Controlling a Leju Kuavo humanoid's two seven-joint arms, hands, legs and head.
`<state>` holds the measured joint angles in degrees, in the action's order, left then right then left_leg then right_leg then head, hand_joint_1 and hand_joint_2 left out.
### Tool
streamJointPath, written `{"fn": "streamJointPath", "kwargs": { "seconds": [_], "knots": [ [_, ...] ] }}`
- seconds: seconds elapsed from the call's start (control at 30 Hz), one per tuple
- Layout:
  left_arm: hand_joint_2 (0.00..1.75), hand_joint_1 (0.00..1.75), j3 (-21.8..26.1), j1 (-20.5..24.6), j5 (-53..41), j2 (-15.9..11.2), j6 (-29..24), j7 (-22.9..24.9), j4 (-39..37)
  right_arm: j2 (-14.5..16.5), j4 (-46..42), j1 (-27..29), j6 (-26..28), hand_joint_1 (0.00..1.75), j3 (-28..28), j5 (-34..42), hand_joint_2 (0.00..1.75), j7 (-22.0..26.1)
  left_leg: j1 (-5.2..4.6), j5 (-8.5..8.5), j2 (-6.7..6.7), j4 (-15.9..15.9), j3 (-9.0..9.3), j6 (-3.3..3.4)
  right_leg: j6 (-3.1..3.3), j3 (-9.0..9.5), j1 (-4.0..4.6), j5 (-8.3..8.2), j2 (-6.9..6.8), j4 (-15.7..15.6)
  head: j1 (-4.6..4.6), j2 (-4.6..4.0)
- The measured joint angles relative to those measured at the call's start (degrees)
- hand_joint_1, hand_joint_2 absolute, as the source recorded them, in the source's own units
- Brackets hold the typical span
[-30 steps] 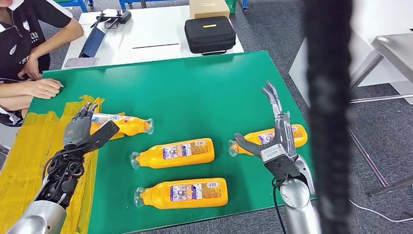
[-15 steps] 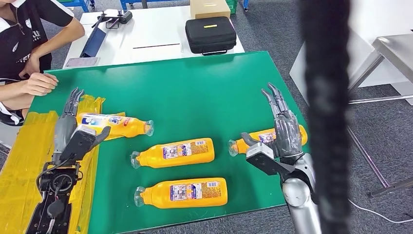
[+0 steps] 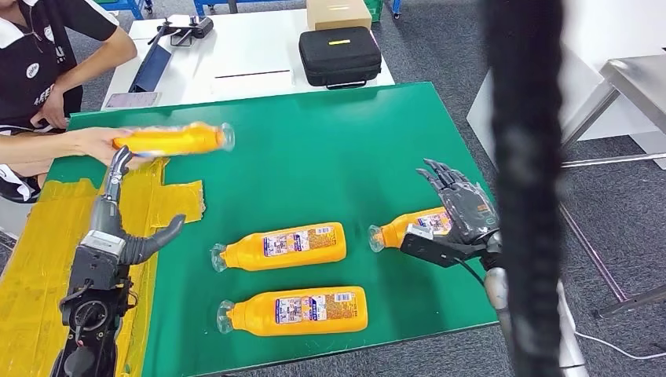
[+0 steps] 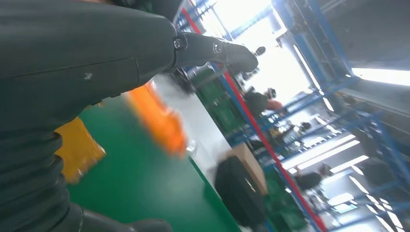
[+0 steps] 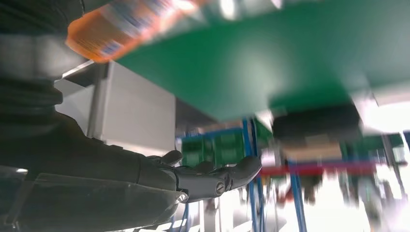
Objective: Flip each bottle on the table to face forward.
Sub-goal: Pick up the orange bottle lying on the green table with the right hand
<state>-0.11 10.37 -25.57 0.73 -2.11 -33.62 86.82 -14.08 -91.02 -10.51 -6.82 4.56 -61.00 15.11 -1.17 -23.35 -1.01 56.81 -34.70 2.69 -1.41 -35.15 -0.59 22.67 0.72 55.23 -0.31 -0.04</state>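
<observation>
My left hand (image 3: 110, 228) released, fingers apart, near table's (image 3: 330, 141) left edge. Right hand (image 3: 463, 212) spread (empty) over right-edge bottle (image 3: 400, 228). A person's hand (image 3: 98, 144) grasps another bottle (image 3: 169, 139).

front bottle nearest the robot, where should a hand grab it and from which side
Probably around the wide labelled body of the front bottle, coming down from above. It lies flat on the green table, neck pointing to the robot's left, clear of the middle bottle, so both long sides look open to the fingers.

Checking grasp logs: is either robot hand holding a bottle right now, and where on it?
Neither. Left hand is open, holding nothing; right hand hovers open over a lying bottle. A person's hand holds another bottle by its base.
</observation>
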Motion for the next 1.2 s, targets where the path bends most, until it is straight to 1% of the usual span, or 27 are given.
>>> {"fn": "streamJointPath", "kwargs": {
  "seconds": [0.07, 0.13, 0.23, 0.3, 0.43, 0.63, 0.83, 1.0, 1.2],
  "knots": [
    [1.75, 0.00, -0.60, -0.69, 1.57, 0.45, 1.29, -0.56, 0.78, -2.70, 4.33, -2.70, -3.58, 0.00, 0.15, 0.26, 1.75, 0.96, -0.04, 0.03, -0.09, 0.00, -0.04, 0.04, -0.05, 0.00, -0.04, -0.04, -0.04, 0.00, 0.01, 0.00],
    [1.75, 0.00, -1.02, -0.74, 2.48, 0.79, 1.96, -0.57, 1.00, -4.58, 9.36, -6.08, -6.17, 0.00, 0.65, 0.62, 1.75, 1.58, -0.06, 0.05, -0.09, 0.01, -0.04, 0.08, -0.14, -0.01, -0.05, -0.09, -0.04, -0.01, -0.01, 0.00],
    [1.75, 0.00, -1.56, -0.30, 3.03, 1.22, 2.18, -0.31, 0.91, -6.34, 17.40, -11.14, -8.82, 0.00, 1.94, 1.00, 1.75, 1.80, -0.07, 0.11, -0.06, 0.03, -0.03, 0.16, -0.20, -0.02, -0.05, -0.14, -0.04, -0.01, -0.02, 0.00],
    [1.75, 0.00, -1.78, -0.04, 3.20, 1.44, 2.20, -0.27, 0.84, -6.96, 21.78, -13.60, -9.48, 0.00, 2.79, 1.09, 1.75, 1.77, -0.06, 0.15, -0.08, 0.03, -0.03, 0.19, -0.21, -0.02, -0.04, -0.14, -0.05, -0.01, -0.02, 0.00],
    [1.75, 0.00, -1.91, 0.20, 3.27, 1.71, 2.20, -0.24, 0.72, -7.50, 27.27, -16.08, -9.66, 0.00, 3.88, 1.17, 1.75, 1.76, -0.04, 0.16, -0.08, 0.03, -0.03, 0.19, -0.22, -0.02, -0.02, -0.15, -0.06, -0.01, -0.03, 0.00],
    [1.75, 0.00, -2.06, 0.49, 3.30, 1.85, 2.22, -0.24, 0.40, -7.82, 30.33, -17.21, -9.65, 0.00, 4.54, 1.15, 1.75, 1.73, -0.03, 0.16, -0.08, 0.03, -0.05, 0.19, -0.21, -0.03, -0.02, -0.14, -0.05, 0.00, -0.02, 0.00],
    [1.75, 0.00, -2.10, 0.72, 4.02, 1.85, 2.21, -0.09, 0.05, -7.80, 34.51, -19.31, -8.43, 0.00, 5.53, -0.01, 1.75, -0.69, -0.05, 0.16, -0.10, 0.03, -0.06, 0.19, -0.22, -0.02, -0.04, -0.15, -0.06, -0.01, -0.02, 0.00],
    [1.75, 0.00, -2.15, 0.81, 4.47, 1.98, 2.20, -0.07, -0.99, -7.50, 40.49, -20.63, -6.50, 0.00, 6.44, -0.38, 1.75, -1.36, -0.05, 0.16, -0.11, 0.03, -0.05, 0.20, -0.22, -0.02, -0.04, -0.15, -0.07, -0.01, -0.03, 0.00],
    [1.75, 0.00, -2.89, 2.08, 4.50, 2.62, 2.20, 0.29, -2.71, -6.55, 48.02, -23.62, -7.14, 0.00, 7.65, -1.12, 1.75, -1.47, -0.04, 0.16, -0.05, 0.03, 0.00, 0.19, -0.22, 0.00, -0.03, -0.15, -0.04, -0.01, -0.02, 0.00]
  ]
}}
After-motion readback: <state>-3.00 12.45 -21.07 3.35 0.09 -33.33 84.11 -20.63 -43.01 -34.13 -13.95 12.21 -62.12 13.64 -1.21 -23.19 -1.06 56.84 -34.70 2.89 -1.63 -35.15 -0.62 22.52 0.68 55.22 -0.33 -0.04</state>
